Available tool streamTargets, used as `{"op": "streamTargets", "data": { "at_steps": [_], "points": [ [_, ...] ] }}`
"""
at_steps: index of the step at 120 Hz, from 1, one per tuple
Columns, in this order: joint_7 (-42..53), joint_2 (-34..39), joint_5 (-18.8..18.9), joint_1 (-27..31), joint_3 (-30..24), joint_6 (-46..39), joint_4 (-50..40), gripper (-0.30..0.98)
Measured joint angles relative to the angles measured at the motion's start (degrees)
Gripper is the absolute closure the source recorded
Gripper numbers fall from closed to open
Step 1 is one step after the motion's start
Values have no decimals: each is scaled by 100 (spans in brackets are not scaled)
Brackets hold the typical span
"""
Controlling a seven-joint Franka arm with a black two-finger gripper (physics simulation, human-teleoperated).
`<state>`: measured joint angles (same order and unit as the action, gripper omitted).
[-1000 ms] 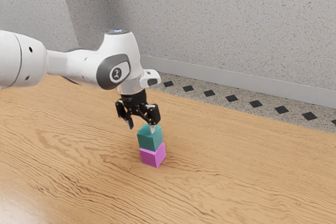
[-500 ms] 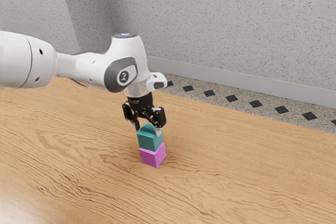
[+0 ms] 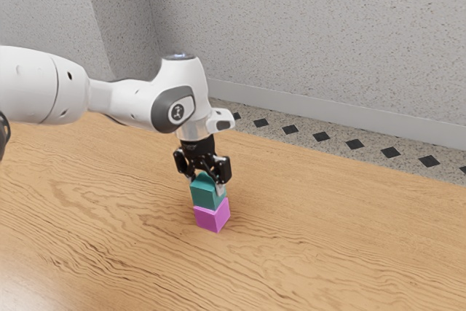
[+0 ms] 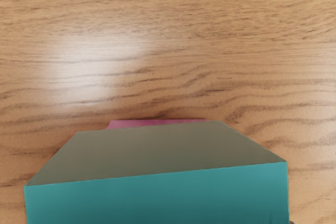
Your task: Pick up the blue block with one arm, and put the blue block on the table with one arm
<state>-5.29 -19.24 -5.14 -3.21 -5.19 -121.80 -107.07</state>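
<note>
Pointing down with tool (image 3: 207, 183), spread wide | straddling blue block (image 3: 205, 196) directly beneath, with a finger to either side | finding blue block stacked on pink block (image 3: 211, 218), over wooden surface (image 3: 313, 238) | likely next: close across, lift straight up without nudging pink block, then lower onto bare surface.
</note>
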Motion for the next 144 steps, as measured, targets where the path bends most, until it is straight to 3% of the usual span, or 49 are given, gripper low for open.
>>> {"op": "streamTargets", "data": {
  "at_steps": [60,99,144],
  "points": [
    [-42,-134,42,78,-28,305,500,33],
    [-228,-362,282,-28,-745,456,828,34],
    [-406,-892,639,-29,-1057,160,966,33]
  ]
}}
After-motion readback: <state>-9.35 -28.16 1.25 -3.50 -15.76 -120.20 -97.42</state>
